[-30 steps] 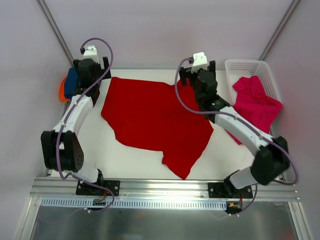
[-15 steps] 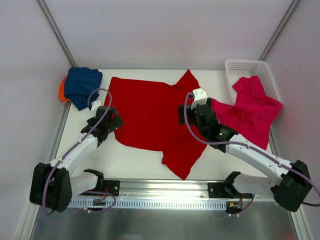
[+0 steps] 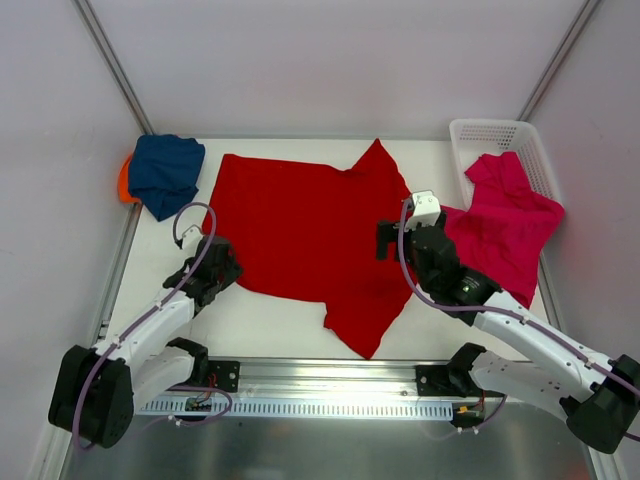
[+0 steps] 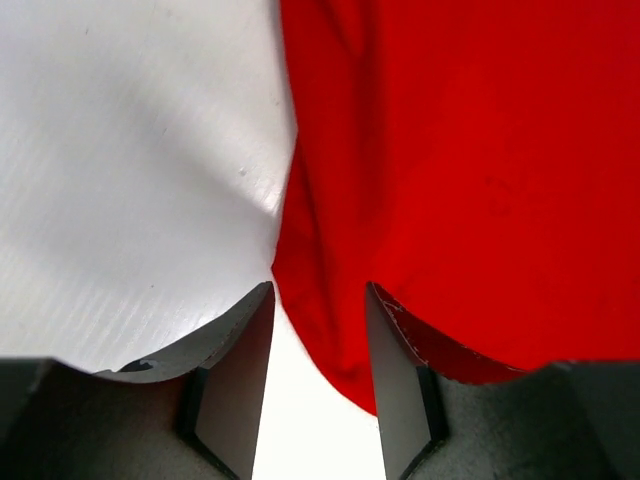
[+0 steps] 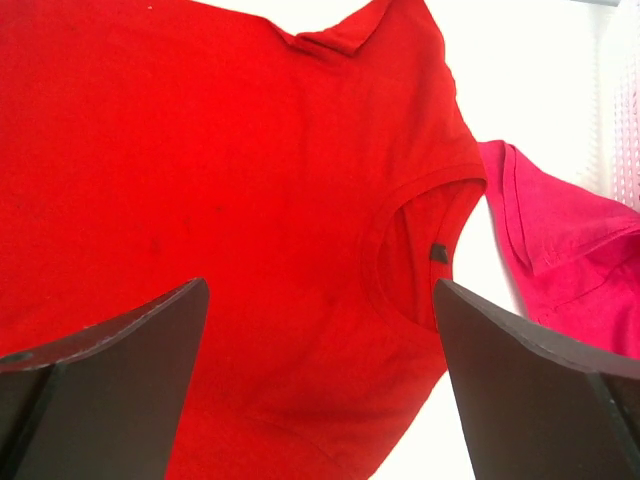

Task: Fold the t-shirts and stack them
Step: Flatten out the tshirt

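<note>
— What's changed?
— Jaws apart on both, empty. Left gripper (image 4: 318, 300) now sits at the red t-shirt's (image 3: 300, 230) eight o'clock hem, right gripper (image 5: 320, 287) at three o'clock. Both have drawn back from twelve. Shirt spread flat on the table (image 3: 270, 320): folding looks next.

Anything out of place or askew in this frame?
The pink shirt spills out of the white basket onto the table. The red shirt lies spread but skewed and uneven. The navy shirt sits bunched on the orange one at the far left corner.
</note>
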Controlling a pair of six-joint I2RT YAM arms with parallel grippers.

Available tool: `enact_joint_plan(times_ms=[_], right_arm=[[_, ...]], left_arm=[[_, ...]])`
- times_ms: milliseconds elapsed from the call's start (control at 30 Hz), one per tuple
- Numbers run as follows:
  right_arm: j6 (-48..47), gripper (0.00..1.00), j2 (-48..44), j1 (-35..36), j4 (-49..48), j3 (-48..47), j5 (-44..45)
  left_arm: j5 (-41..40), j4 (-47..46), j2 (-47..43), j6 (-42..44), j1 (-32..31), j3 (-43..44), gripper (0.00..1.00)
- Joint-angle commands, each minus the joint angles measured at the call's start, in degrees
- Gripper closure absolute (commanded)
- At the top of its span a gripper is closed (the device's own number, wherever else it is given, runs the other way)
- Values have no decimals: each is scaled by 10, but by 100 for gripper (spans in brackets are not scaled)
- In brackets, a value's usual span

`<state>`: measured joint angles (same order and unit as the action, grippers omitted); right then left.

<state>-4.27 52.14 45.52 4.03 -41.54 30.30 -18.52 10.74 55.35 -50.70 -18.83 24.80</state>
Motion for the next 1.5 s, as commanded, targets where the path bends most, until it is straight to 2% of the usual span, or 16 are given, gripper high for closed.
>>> enact_joint_plan(times_ms=[0, 67, 167, 267, 400, 600, 633, 733, 1167, 1233, 1267, 1467], right_arm=[[1, 0, -2, 2, 5, -8, 14], [-3, 1, 2, 2, 9, -10, 19], [-7, 0, 9, 2, 7, -8, 24], [-13, 1, 20, 2, 7, -8, 29], [-17, 1, 36, 2, 1, -7, 32], [-21, 1, 47, 2, 0, 1, 40], [-21, 1, 47, 2, -1, 2, 41], [-23, 1, 48, 1, -3, 8, 41], [-17, 0, 40, 2, -3, 26, 40], [-16, 1, 40, 2, -4, 28, 40], [-16, 0, 42, 2, -3, 29, 40], [-16, 1, 45, 2, -5, 33, 41]], left_arm=[[-16, -5, 29, -34, -9, -1, 59], [-25, -5, 48, -35, -13, 3, 57], [-50, -4, 60, -39, -16, -4, 33], [-60, -8, 69, -48, -16, -11, 28], [-68, -14, 90, -51, -16, -8, 28], [-73, -28, 92, -55, -16, -15, 39], [-76, -28, 92, -56, -16, -18, 46], [-76, -35, 94, -60, -16, -24, 56], [-71, -56, 100, -63, -17, -41, 68], [-72, -57, 100, -63, -18, -42, 75], [-73, -57, 102, -63, -19, -42, 84], [-76, -58, 109, -67, -21, -44, 89]])
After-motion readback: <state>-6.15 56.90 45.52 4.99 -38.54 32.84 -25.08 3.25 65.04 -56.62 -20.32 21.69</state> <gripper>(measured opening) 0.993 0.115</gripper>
